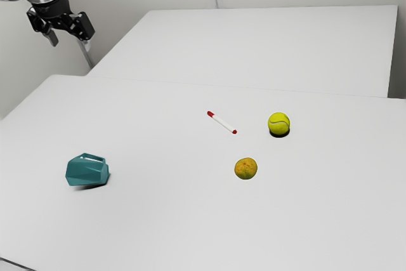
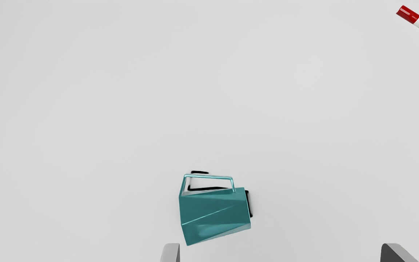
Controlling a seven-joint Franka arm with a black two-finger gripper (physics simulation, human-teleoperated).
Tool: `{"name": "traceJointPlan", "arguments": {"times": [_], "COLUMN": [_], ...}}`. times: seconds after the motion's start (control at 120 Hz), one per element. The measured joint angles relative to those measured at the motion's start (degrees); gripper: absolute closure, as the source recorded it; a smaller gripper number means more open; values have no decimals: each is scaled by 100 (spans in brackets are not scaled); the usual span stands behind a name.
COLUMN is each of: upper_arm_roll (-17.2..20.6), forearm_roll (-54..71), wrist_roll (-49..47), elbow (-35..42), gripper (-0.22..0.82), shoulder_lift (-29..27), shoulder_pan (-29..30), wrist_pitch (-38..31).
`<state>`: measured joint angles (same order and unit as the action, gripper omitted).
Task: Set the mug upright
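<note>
High above the table, at the upper left of the exterior view, hangs my gripper (image 1: 65, 33), well away from the mug. A teal faceted mug (image 1: 87, 171) lies on its side on the white table, its handle raised at the top. In the wrist view the mug (image 2: 215, 214) shows its side and its thin loop handle, below my hand. The two fingertips of the gripper (image 2: 280, 253) stand wide apart, open, with nothing held between them.
A red-and-white marker (image 1: 222, 122) lies near the middle of the table (image 1: 158, 233). Toward the exterior view's right are an orange fruit (image 1: 245, 168) and a yellow-green tennis ball (image 1: 278, 123). The wrist view also has the marker's red end (image 2: 408, 14).
</note>
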<state>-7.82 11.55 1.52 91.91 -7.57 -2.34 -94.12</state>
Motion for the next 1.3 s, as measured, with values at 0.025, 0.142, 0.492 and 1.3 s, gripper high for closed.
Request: {"name": "traceJointPlan", "arguments": {"times": [0.025, 0.142, 0.492, 1.3], "upper_arm_roll": [-12, -33, -36, -35], "forearm_roll": [-1, 2, -1103, -3983], "wrist_roll": [1, -3, -11, 681], "elbow": [-1, 16, 896, 923], "gripper": [0, 0, 0, 0], "shoulder_lift": [11, 44, 245, 2999], "shoulder_pan": [1, 18, 1598, 3652], "wrist_pitch": [-19, -86, -110, 1019]}}
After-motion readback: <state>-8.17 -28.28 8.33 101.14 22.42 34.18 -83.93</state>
